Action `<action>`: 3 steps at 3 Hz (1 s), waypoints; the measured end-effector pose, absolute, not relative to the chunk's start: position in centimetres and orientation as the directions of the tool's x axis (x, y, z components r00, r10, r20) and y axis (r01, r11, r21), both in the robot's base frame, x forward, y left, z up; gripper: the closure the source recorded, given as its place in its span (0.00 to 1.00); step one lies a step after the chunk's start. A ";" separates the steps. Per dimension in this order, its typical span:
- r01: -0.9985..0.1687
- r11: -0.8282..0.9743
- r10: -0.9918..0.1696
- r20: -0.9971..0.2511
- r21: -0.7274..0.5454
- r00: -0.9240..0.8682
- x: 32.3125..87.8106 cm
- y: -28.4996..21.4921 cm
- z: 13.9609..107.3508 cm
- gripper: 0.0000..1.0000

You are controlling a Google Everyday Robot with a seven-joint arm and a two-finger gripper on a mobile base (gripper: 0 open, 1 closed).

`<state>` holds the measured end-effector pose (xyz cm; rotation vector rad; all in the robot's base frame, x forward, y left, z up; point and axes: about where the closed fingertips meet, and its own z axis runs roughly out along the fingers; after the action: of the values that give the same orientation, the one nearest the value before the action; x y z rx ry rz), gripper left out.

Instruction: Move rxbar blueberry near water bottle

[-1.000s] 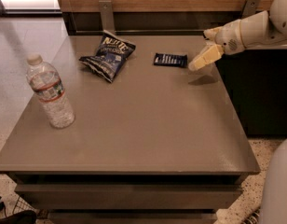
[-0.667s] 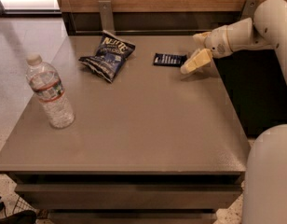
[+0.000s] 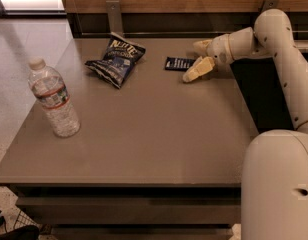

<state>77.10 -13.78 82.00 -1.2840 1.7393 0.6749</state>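
Observation:
The rxbar blueberry [image 3: 178,63] is a small flat dark navy wrapper lying at the back of the table, right of centre. My gripper [image 3: 193,60] comes in from the right and is open. One cream finger [image 3: 196,71] is at the bar's near right corner and the other finger [image 3: 202,45] is behind its right end. The jaws stand on either side of that end, not closed on it. The water bottle [image 3: 53,99], clear with a white cap and a red-and-white label, stands upright at the table's left edge, far from the bar.
A crinkled blue chip bag [image 3: 116,59] lies left of the bar. The grey table [image 3: 154,134] has a wooden wall and metal brackets behind it. My white arm [image 3: 286,59] and base [image 3: 276,184] fill the right side.
My gripper has moved left and down toward the bar's right end. The bar, chip bag and bottle have not moved.

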 end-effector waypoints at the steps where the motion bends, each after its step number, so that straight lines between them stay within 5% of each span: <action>1: -0.944 0.331 -0.459 -0.876 -0.013 -0.148 77.0 -13.3 80.9 0.03; 3: -0.946 0.324 -0.460 -0.876 -0.011 -0.148 77.1 -12.8 80.8 0.65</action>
<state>77.07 -12.81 80.84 -1.2625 1.7549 0.7331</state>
